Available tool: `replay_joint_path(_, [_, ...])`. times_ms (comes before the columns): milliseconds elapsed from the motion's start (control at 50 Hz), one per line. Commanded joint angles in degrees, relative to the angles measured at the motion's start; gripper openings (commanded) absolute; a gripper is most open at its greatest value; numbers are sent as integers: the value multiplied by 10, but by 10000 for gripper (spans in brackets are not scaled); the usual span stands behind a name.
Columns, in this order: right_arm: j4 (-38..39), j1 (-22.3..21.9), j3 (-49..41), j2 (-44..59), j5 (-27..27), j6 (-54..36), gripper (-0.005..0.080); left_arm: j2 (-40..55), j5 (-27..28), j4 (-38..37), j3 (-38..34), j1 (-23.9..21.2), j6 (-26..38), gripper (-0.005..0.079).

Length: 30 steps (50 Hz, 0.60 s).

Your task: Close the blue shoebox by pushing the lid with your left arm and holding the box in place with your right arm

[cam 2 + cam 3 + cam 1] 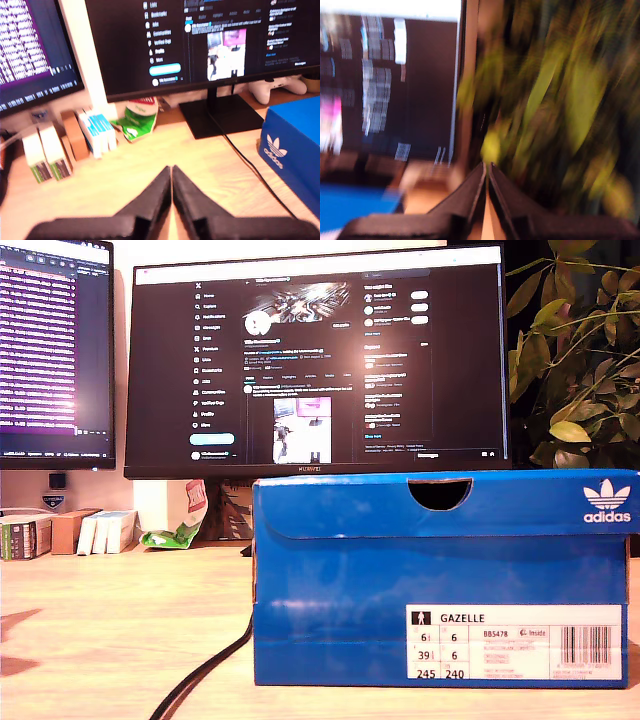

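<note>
Blue shoebox [440,580] lid down; my first tool [171,175] and second tool [486,172] clenched empty

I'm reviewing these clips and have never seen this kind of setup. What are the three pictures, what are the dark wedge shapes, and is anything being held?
The rig is two robot arms, each ending in a two-fingered gripper with a camera on it. The exterior view comes from a separate camera on the desk: it shows the blue shoebox with its lid down, a large monitor behind it and a plant at that view's right. No arm shows there. The dark wedges are the grippers seen from their own cameras: my first gripper above the wooden desk, with the shoebox to one side, and my second gripper in a blurred picture facing the plant. Both have fingers pressed together, holding nothing.
</note>
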Motion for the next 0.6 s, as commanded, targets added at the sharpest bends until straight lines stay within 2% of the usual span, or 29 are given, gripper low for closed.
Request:
replay_joint_path(0, [7,-5,-35,-16,5,-1,-9,-11,12,12,-17,-5,16,-14])
replay_joint_path(160, [37,-5,-83,-64,3,1,-9,-48,20,43,-44,-8,21,-14])
replay_joint_path(580, [53,-4,-185,-159,3,18,-9,-176,20,57,-141,-9,21,-14])
